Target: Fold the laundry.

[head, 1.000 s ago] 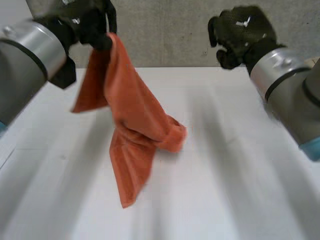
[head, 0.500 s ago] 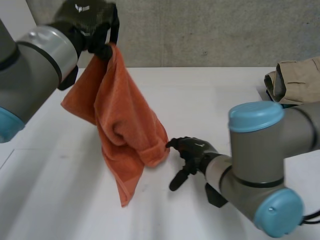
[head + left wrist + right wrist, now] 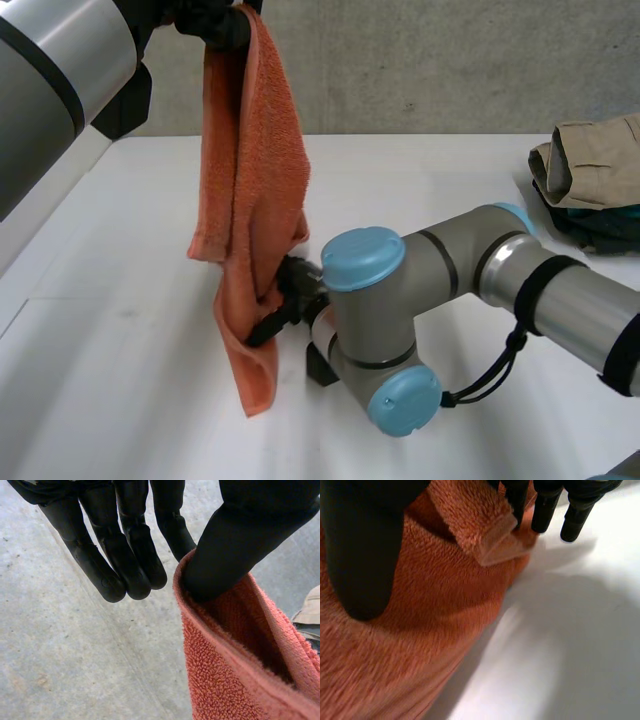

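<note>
Orange towel (image 3: pixel 250 160) hangs vertically, top pinched by left hand (image 3: pixel 213 20); right hand (image 3: pixel 293 287) is open around its lower fold.

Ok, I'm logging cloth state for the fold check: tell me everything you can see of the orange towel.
The orange towel is terry cloth with a looped pile and a flat hemmed edge. It hangs lengthwise, bunched and loosely doubled, from the left hand, which pinches its top edge high above the white table. I cannot tell whether its lowest corner touches the table. The right hand is open around a hemmed fold low down, between its thumb and fingers.
</note>
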Motion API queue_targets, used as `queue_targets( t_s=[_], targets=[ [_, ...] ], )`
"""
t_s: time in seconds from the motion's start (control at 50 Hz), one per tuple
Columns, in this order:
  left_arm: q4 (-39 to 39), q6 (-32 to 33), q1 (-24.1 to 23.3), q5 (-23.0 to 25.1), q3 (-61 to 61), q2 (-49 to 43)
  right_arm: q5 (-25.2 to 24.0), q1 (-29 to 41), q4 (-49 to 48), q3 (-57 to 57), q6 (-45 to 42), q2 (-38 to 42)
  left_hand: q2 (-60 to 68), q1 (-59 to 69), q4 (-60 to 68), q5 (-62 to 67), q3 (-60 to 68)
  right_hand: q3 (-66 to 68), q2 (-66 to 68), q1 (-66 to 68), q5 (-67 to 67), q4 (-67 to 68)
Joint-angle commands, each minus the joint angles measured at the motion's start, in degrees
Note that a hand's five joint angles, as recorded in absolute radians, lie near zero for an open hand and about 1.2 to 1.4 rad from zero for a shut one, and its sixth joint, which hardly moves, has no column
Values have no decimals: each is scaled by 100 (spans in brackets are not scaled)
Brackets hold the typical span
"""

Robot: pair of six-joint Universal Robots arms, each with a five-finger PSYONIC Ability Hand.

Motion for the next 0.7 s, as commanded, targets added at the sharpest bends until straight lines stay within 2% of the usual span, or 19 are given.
queue_targets(
  t_s=[0.02,0.08,0.14,0.2,0.3,0.32,0.4,0.5,0.58,0.7],
  targets=[
    [-40,0,119,-129,274,-199,-470,26,285,97,355,-56,1152,1302,1150,1355,1197,6696,6674,6635,6628,6676],
    [-66,-1,154,-138,274,-182,-418,-150,241,114,268,-100,1152,1302,1150,1355,1197,6719,6697,6657,6651,6699],
    [-66,-1,259,-173,231,-146,-172,-554,311,149,-197,-389,1152,1302,1150,1355,1197,6719,6697,6657,6651,6699],
    [-57,34,496,-217,125,-41,-58,-1072,460,299,-1171,-969,1152,1302,1150,1355,1197,6719,6697,6657,6651,6699],
    [-75,78,1041,-191,-208,205,-347,-1749,504,378,-3069,-2015,1152,1302,1150,1355,1197,6719,6697,6657,6651,6699],
    [-75,157,1233,-148,-392,240,-548,-1976,557,274,-3699,-2234,1152,1302,1150,1355,1197,6719,6697,6657,6651,6699],
    [-92,465,1542,46,-981,179,-795,-2355,1073,-121,-4476,-2464,1152,1302,1150,1355,1197,6719,6697,6657,6651,6699],
    [-57,702,1639,371,-1851,-84,-1147,-2576,1778,-720,-4821,-2052,1152,1302,1150,1355,1197,6719,6697,6657,6651,6699],
    [144,738,1438,529,-2300,-804,-1367,-2682,1937,-993,-5251,-1402,1152,1302,1150,1355,1197,6719,6697,6657,6651,6699],
    [811,703,990,118,-2249,-2051,-1253,-2726,1736,-958,-6462,-463,1152,1302,1150,1355,1197,6719,6697,6657,6651,6699]
  ],
)
